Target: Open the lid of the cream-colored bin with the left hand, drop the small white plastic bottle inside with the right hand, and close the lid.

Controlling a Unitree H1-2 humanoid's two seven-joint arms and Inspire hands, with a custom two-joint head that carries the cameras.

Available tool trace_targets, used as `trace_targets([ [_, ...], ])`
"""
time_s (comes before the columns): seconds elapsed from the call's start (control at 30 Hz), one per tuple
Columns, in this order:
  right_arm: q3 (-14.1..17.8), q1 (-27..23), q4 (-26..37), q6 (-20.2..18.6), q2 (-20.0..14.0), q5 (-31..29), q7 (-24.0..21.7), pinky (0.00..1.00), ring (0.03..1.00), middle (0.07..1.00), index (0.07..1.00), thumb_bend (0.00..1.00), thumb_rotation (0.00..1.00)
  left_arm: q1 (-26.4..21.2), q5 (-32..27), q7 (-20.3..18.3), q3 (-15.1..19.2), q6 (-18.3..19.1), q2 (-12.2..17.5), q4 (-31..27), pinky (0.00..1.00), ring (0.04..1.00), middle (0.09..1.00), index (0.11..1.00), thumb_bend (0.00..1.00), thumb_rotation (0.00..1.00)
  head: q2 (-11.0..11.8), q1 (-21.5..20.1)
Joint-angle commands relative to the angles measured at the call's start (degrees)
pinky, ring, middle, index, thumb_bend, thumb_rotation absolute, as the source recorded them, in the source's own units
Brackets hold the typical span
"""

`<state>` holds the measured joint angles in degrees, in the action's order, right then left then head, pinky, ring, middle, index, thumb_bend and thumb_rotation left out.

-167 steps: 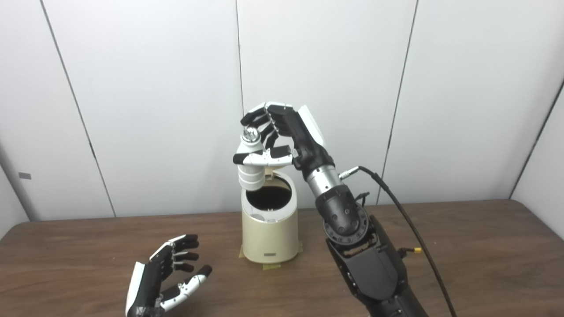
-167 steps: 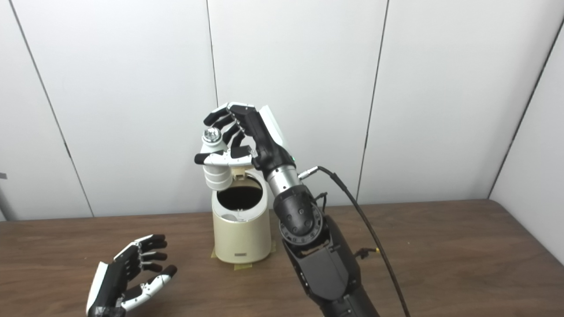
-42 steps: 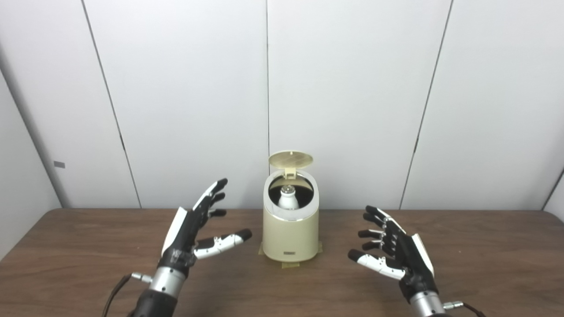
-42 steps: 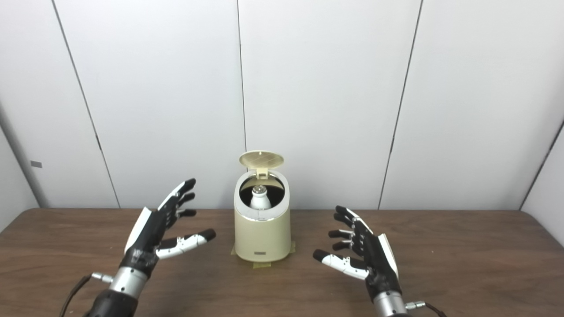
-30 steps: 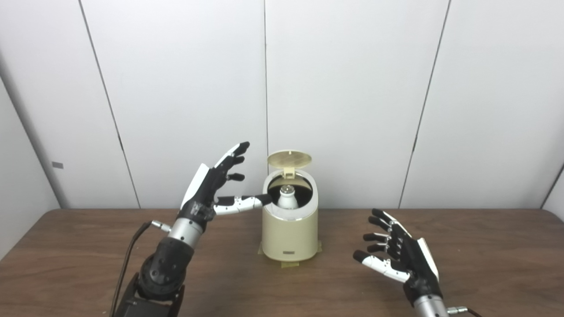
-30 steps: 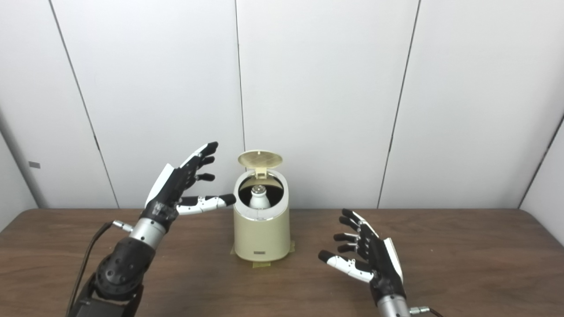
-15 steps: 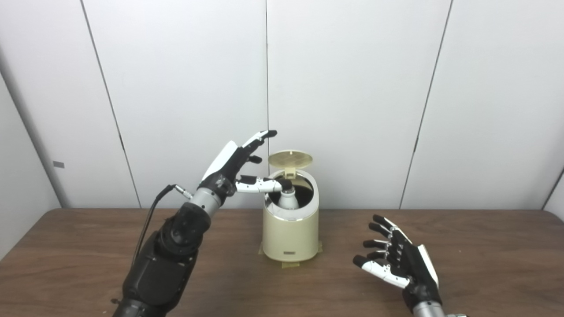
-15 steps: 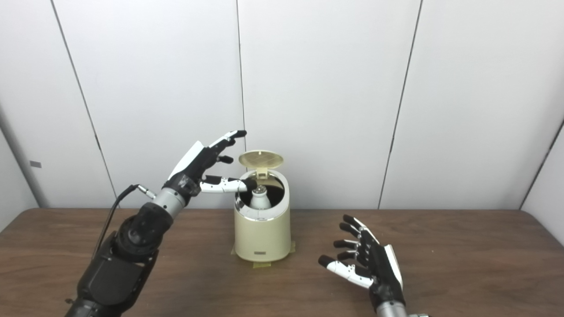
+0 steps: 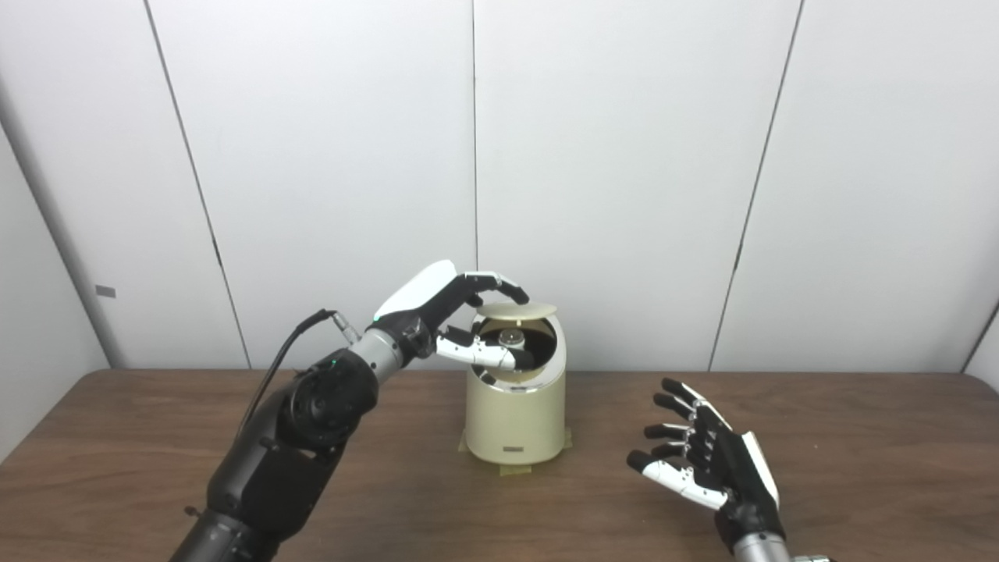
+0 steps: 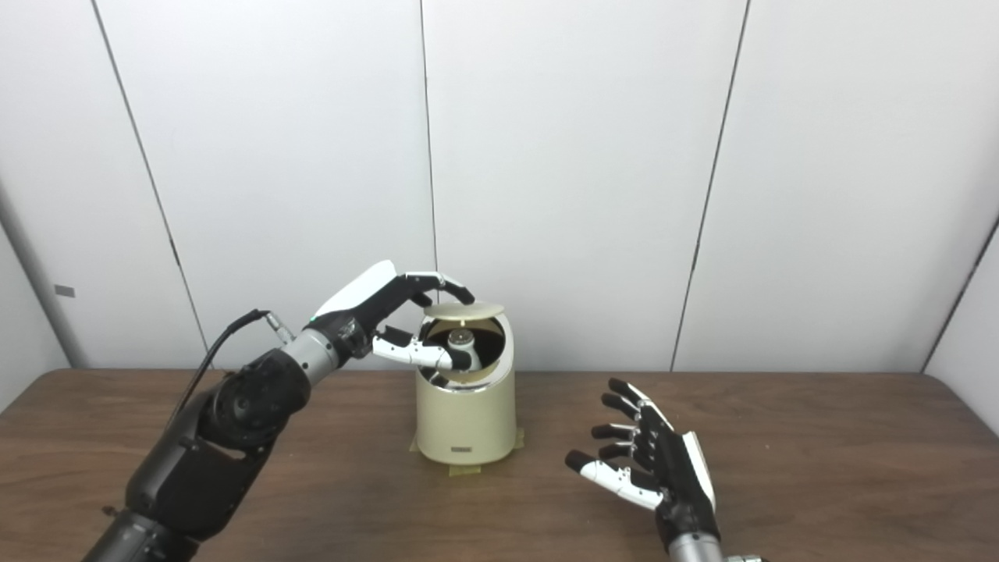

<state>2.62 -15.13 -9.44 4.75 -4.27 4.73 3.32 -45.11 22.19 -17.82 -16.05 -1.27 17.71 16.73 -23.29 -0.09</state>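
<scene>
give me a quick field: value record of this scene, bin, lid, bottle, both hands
bin: cream-colored bin, upright on wooden table
lid: lid tilted partway down, not shut
bottle: white plastic bottle inside bin, cap showing
left hand: left hand fingers on the lid's upper side, thumb at the bin's opening
right hand: right hand open, holding nothing, beside bin

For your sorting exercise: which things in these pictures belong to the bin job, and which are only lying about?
Belong to the job:
cream bin
lid, partly lowered
white bottle inside the bin
left hand, fingers over the lid
right hand, open, idle

Only about:
table
tape under the bin
cable on the left arm
</scene>
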Motion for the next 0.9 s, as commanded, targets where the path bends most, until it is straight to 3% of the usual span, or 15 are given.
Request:
trace_targets([
  [0.0, 0.1, -1.91, 2.2, 0.75, -0.35, -0.21, 0.02, 0.52, 0.649, 0.811, 0.835, 0.84, 0.3, -2.01, 1.28, 0.55, -0.12, -0.97, 0.77, -2.29, 0.78, 0.872, 0.78, 0.695, 0.91, 0.47, -0.06, -0.08],
  [0.13, 0.22, -1.8, 2.07, 0.97, -0.18, -0.85, -0.22, 0.52, 0.643, 0.812, 0.83, 0.84, 0.29, -1.75, 3.67, 0.03, -1.03, -1.9, 1.82, -3.78, 0.86, 0.882, 0.743, 0.686, 0.89, 0.43, -0.16, 0.12],
  [0.37, -0.06, -1.84, 2.05, 0.98, -0.02, -0.53, -0.07, 0.51, 0.64, 0.813, 0.833, 0.83, 0.29, -1.2, 10.94, -0.48, -3.64, -3.25, 4.81, -7.94, 0.9, 0.907, 0.719, 0.704, 0.9, 0.46, -0.22, 0.24],
  [0.47, 0.01, -1.86, 1.93, 0.89, 0.25, -0.87, -0.02, 0.52, 0.648, 0.817, 0.834, 0.82, 0.27, -0.39, 11.61, -0.54, -3.52, -3.76, 5.26, -9.26, 0.95, 0.908, 0.713, 0.704, 0.92, 0.44, -0.2, 0.19],
  [0.87, -0.08, -1.46, 3.27, -0.17, 0.62, -0.55, 0.12, 0.52, 0.647, 0.813, 0.824, 0.83, 0.27, 1.82, 13.08, -0.68, -3.57, -6.49, 5.53, -9.03, 0.96, 0.91, 0.693, 0.699, 0.9, 0.42, -0.47, -0.6],
])
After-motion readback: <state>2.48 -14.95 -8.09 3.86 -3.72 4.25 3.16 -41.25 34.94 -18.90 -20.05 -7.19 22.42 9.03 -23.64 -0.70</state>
